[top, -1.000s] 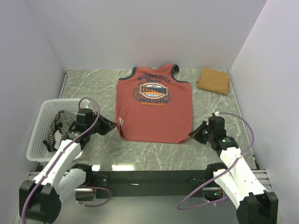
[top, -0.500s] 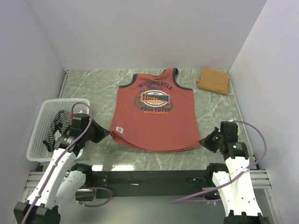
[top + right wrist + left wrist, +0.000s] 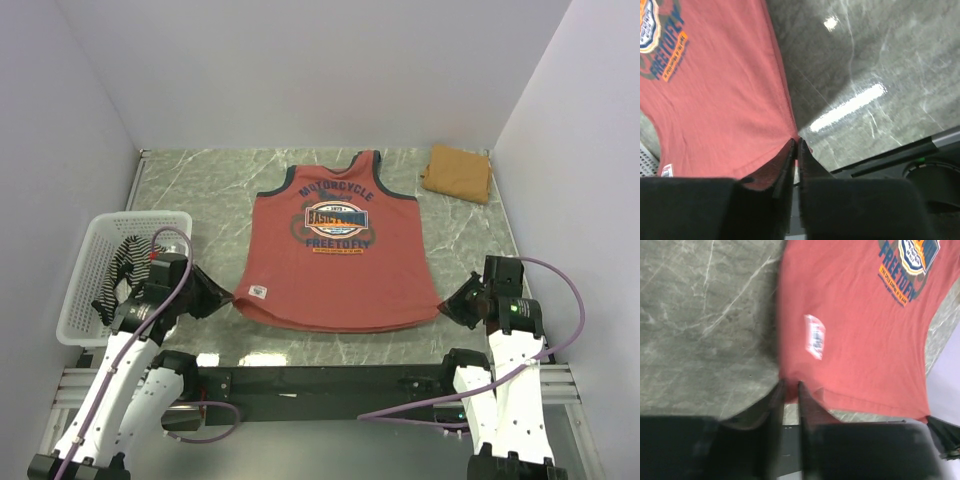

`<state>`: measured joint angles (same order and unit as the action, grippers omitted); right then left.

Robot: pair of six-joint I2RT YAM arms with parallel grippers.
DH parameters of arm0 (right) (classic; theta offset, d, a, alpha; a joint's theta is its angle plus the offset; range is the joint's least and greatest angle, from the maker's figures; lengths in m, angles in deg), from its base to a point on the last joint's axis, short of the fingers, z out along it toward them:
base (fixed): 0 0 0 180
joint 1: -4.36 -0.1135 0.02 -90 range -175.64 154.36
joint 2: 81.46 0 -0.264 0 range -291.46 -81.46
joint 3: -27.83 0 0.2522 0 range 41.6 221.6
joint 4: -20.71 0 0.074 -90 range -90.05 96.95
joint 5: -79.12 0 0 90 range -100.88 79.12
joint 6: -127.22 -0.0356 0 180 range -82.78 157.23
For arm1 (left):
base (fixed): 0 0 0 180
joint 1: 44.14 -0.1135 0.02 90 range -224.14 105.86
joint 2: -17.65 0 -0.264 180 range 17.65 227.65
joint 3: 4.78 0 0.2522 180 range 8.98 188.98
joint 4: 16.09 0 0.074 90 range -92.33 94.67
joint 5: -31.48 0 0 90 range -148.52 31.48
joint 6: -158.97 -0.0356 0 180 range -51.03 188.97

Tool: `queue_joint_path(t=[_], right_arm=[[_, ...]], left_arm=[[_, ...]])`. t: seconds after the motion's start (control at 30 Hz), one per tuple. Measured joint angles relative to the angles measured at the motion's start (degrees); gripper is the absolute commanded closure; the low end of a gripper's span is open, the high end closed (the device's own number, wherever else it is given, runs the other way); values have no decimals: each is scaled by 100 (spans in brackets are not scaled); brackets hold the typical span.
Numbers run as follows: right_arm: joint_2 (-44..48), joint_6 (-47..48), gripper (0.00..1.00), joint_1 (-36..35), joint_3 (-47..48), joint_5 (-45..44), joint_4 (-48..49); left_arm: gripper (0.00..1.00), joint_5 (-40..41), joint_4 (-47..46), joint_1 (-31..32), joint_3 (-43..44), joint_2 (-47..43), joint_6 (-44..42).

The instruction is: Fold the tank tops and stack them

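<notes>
Nearest, the left end effector [image 3: 790, 390] and right end effector [image 3: 794, 147] each pinched a hem corner of the rust-red tank top [image 3: 335, 250], soft jersey print up, its hem held above the marbled counter [image 3: 200, 190]. Spreading looked finished, so the next move was likely a fold. Beyond, the striped top [image 3: 122, 262] sat crumpled in the mesh basket [image 3: 75, 300], and the tan top [image 3: 457, 172] lay folded at the far right.

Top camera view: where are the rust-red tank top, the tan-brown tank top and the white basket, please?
rust-red tank top [image 3: 335, 285], top view, plain cloth under the print.
tan-brown tank top [image 3: 457, 172], top view, middle of the folded bundle.
white basket [image 3: 140, 215], top view, its far rim.
</notes>
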<state>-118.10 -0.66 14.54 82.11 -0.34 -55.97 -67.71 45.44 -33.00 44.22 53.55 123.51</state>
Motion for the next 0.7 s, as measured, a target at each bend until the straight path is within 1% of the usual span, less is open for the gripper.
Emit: queue_joint_path(t=[0.03,0.07,0.1,0.13,0.17,0.2,0.27,0.37,0.43,0.47,0.5,0.6,0.67,0.7], right_arm=[[0,11,73,0,0,2,-28],[0,4,66,0,0,4,-59],[-2,7,51,4,0,9,-85],[-13,9,43,11,0,24,-107],[-28,4,35,11,0,33,-120],[-44,37,32,11,0,50,-129],[-81,90,30,11,0,114,-122],[-68,131,24,-9,0,396,11],[-24,50,24,-210,0,533,278],[-9,-94,24,-479,-2,538,468],[-15,-271,24,-931,-2,481,684],[-284,-894,28,-2983,-9,48,1443],[-811,-1414,30,-4382,15,-487,1956],[-1174,-1622,31,-4955,87,-664,2157]], left_arm=[[70,-15,13,7,-9,-50,-17],[61,-31,15,7,-28,-101,-39],[59,-61,35,7,-46,-155,-66],[57,-92,46,7,-66,-214,-83],[53,-118,68,7,-74,-271,-98],[51,-146,94,7,-76,-317,-127],[49,-151,111,7,-76,-376,-164],[50,-164,79,7,-61,-323,-229],[50,-229,-59,7,17,-70,-280],[51,-271,-170,7,101,155,-304],[51,-304,-269,7,223,435,-341],[52,-291,-610,7,870,1471,-555],[52,-247,-828,-22,1351,2044,-702],[52,-201,-918,-61,1596,2264,-761]])
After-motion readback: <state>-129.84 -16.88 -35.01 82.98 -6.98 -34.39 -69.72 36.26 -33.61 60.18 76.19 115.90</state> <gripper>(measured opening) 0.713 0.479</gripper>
